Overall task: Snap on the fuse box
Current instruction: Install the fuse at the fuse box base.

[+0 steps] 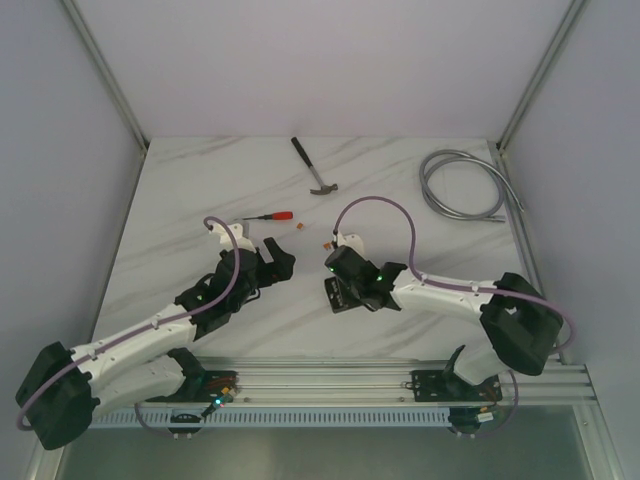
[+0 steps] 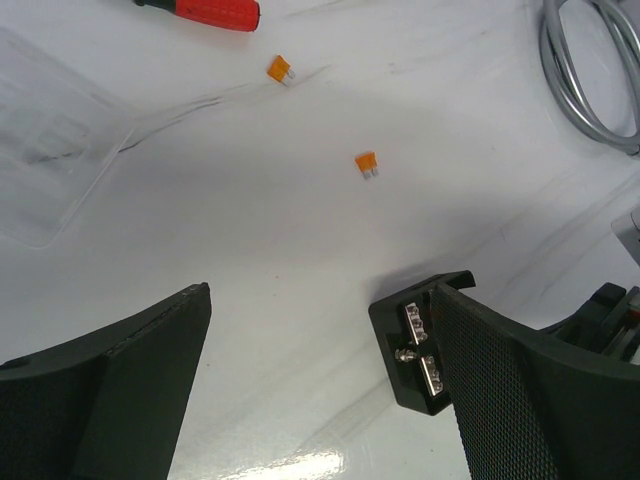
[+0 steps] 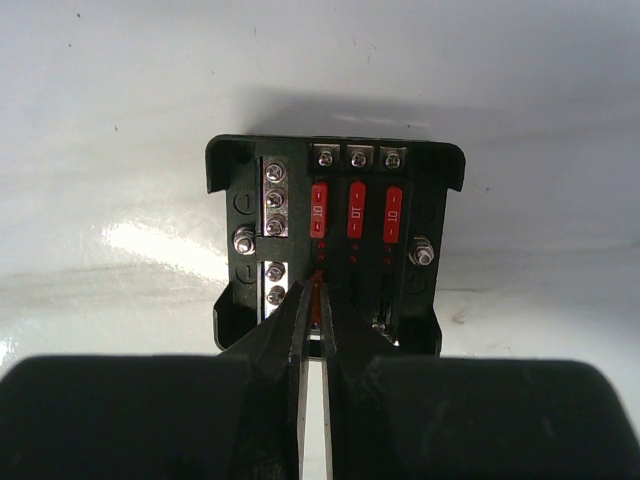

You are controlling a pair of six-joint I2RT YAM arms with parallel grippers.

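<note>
A: Fuse box [image 3: 432, 200] where?
B: Flat on table [image 3: 120, 100], under right claw [image 3: 318, 308] — pinching a red fuse [image 3: 318, 287] over its slot, likely seating it. Left claw [image 2: 325, 300] spread wide just beside, probably to brace.

Lab robot cell, white walls [image 1: 300, 60], aluminium rail [image 1: 330, 373], marble tabletop [image 1: 200, 180]

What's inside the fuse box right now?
Three red fuses seated in the far row of the fuse box, screw terminals at left. The right gripper, shut on a fourth red fuse, covers the rest of the near row.
</note>
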